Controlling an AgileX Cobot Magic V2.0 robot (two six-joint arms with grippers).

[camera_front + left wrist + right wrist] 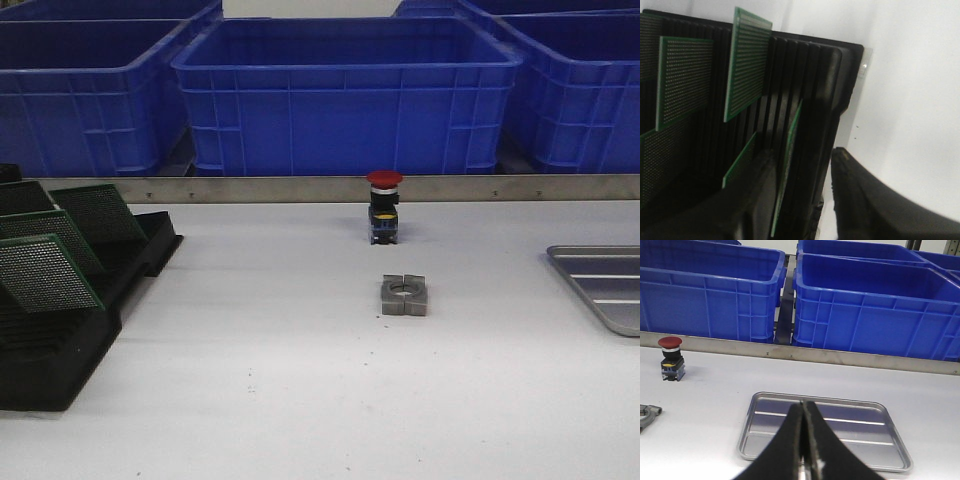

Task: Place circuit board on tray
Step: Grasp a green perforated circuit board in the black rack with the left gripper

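My left gripper has its fingers spread around the edge-on circuit board in the black rack, lower centre of the left wrist view, nothing clamped yet. I judge the board light, stiff and thin, best pinched across its top edge. Right gripper is closed, empty, short of the tray.

A white counter fills the foreground under even, soft light. A metal strip runs along its far edge. Behind it stand big blue plastic crates in a row, side by side.
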